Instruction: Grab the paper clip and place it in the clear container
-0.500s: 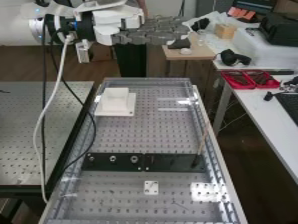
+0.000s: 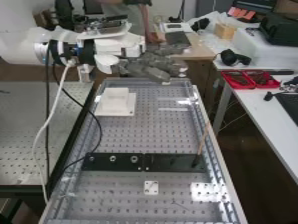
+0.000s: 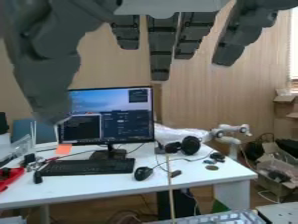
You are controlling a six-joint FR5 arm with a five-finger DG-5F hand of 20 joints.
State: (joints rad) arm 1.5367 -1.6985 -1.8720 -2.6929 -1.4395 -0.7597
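The hand (image 2: 151, 66) is above the far end of the perforated bench (image 2: 153, 137), at the top of the high view. It points to the right with its fingers straight and apart, touching nothing. In the wrist view the fingers of the hand (image 3: 161, 47) hang down straight with the thumb apart at the side, and nothing is between them. A thin, small mark (image 2: 179, 204) lies on the bench's near part; I cannot tell whether it is the paper clip. A pale square block (image 2: 115, 101) stands at the bench's far left.
A dark strip (image 2: 113, 161) with round fittings crosses the bench, and a thin wooden stick (image 2: 203, 137) leans at its right end. A small white plate (image 2: 151, 187) lies nearer. Cables (image 2: 45, 125) hang from the arm. A white desk (image 2: 266, 115) with red trays (image 2: 249, 79) is to the right.
The hand has come down and turned, its fingers now less spread. The arm's wrist is lower too, and the hanging cables have shifted. The things on the bench are unmoved.
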